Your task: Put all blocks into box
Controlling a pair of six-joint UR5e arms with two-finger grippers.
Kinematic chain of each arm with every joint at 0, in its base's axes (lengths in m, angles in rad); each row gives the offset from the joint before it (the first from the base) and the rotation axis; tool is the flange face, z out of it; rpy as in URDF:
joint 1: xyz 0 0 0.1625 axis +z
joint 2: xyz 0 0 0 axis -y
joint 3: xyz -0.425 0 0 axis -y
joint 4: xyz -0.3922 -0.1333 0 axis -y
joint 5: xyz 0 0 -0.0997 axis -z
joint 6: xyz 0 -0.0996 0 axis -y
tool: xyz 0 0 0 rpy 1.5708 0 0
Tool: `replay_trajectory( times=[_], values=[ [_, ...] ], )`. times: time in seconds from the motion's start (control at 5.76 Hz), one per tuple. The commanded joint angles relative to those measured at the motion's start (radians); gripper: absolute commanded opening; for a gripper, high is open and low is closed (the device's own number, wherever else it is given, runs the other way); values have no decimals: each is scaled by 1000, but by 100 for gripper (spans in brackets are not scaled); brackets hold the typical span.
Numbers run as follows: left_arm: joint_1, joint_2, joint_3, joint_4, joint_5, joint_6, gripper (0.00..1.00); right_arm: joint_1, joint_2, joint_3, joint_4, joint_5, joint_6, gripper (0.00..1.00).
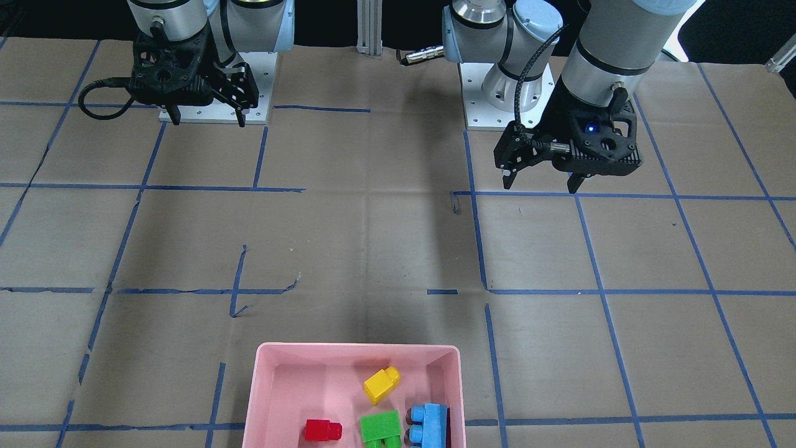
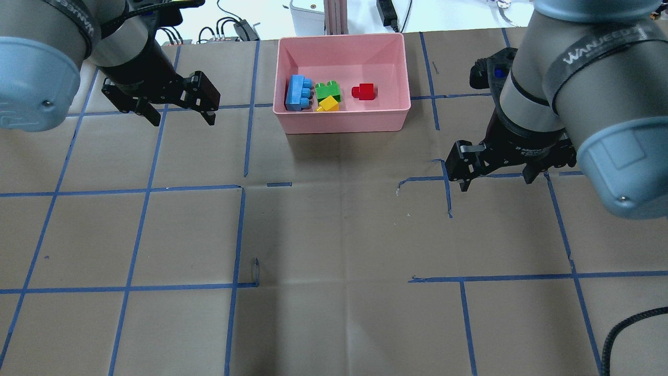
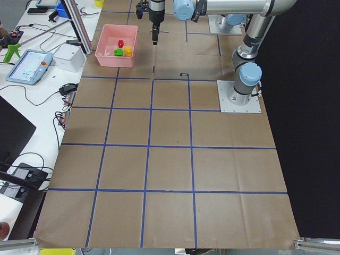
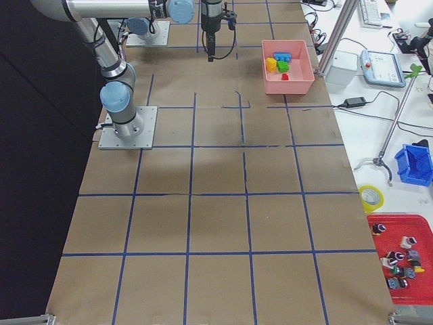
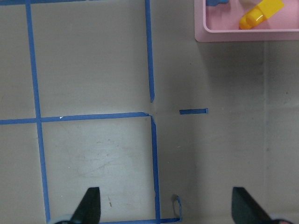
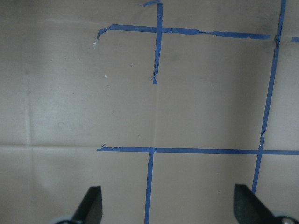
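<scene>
We see the shallow pink plastic tray [image 2: 342, 125] at top centre overhead, and inside it the blue studded plastic brick [image 2: 297, 93], green brick [image 2: 327, 90], yellow brick [image 2: 328, 105] and red brick [image 2: 364, 92]. The left gripper [image 2: 182, 119], upper left, hangs spread and empty; the right gripper [image 2: 497, 183], right side, likewise.

We can read only one word with any confidence. In the overhead view, white capitals that look like "WANJEED" run along a dark strap [image 2: 600, 48] wrapped round the right arm [image 2: 527, 99]. A second strap [image 2: 78, 22] on the left arm [image 2: 31, 62] carries similar white letters, but we cannot make them out at that angle. On the body of the right gripper [image 2: 496, 184] we see a line of small white print, too fine to read. The tablet screen [image 3: 29, 66] beside the table in the side view shows nothing we can read.
</scene>
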Motion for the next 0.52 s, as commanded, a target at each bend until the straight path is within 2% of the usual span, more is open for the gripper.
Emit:
replay_trajectory(
  times=[0.0,0.35],
  values=[
    [0,-4,-1,2,-1,0,99,2,-18,28,-4,5,5,100],
    [0,-5,-1,2,-1,2,99,2,-20,30,-3,10,5,100]
  ],
)
